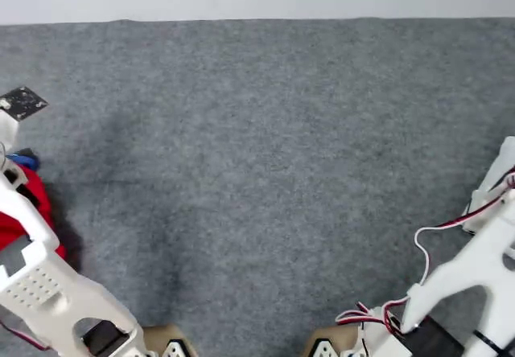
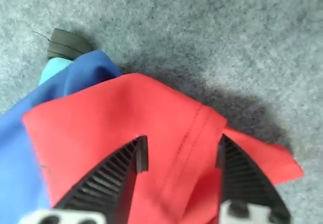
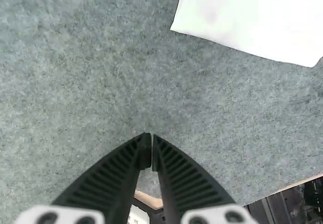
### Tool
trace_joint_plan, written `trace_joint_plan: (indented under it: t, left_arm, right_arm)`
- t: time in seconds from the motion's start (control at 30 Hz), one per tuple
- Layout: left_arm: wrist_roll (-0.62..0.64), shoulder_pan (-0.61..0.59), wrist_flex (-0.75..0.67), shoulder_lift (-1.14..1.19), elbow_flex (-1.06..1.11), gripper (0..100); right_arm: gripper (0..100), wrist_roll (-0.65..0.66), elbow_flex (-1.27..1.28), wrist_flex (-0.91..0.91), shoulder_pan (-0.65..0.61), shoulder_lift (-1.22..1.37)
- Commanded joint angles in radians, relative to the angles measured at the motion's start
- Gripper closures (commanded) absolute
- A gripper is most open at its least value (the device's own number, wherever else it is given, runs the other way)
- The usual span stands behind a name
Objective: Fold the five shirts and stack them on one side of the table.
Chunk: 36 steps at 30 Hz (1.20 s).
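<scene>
Shirts are lying in a loose heap at the left edge of the grey felt desk, with the red shirt sitting on top, a blue shirt spreading out from under it, and scraps of a teal one and a dark one peeking out at the far end. Being thin soft cloth, the red shirt is likely weighing almost nothing and going limp as soon as it is lifted, so it is probably going to drape, slide and drag its neighbour along. The stitched seam running across its raised fold is looking like the firmest place to pinch, taking the top layer alone. The left end effector is hanging over that fold with its jaws standing wide, one on each side of the seam, gripping nothing; whether the tips are touching the cloth I cannot tell. The right end effector is hovering over bare felt with its jaws pressed together and empty, a white cloth, possibly another shirt, lying flat well apart from it
</scene>
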Motion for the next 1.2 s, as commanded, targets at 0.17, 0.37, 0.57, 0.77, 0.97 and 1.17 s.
trace_joint_plan:
  t: [0.17, 0.37, 0.57, 0.77, 0.97, 1.17]
  left_arm:
    - [-0.014, 0.015, -0.032, 0.032, 0.062, 77]
    - [0.026, 0.014, -0.135, 0.094, 0.062, 78]
    - [0.048, 0.026, -0.164, 0.094, 0.036, 92]
    - [0.097, 0.034, -0.147, 0.094, -0.065, 99]
    - [0.173, 0.055, -0.008, 0.094, -0.257, 99]
    - [0.166, 0.064, 0.032, 0.071, -0.202, 90]
  right_arm:
    - [98.8, 0.008, -0.003, 0.041, 0.002, -0.036]
    - [98.7, 0.008, -0.003, 0.039, 0.002, -0.036]
    - [98.7, 0.008, -0.003, 0.039, 0.002, -0.036]
    - [98.8, 0.005, -0.003, 0.039, 0.002, -0.036]
    - [98.8, 0.003, -0.003, 0.039, 0.002, -0.036]
    - [98.8, 0.006, -0.003, 0.039, 0.002, -0.041]
